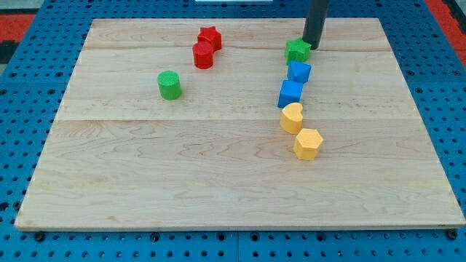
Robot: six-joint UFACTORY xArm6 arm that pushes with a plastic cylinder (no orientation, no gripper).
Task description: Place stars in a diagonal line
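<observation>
- Nearest the view's bottom, the yellow hexagon block and the rounded yellow block sit touching; they play no part in the star line.
- Next up, two blue blocks run toward my tip.
- Well to the tip's left: the green cylinder, the red cylinder, and the red star touching it behind.
- The green star lies just left of and below my tip, seemingly touching.
- My tip, a bare rod holding nothing, descends steeply from the view's top, probably placed to shove the green star leftward.
</observation>
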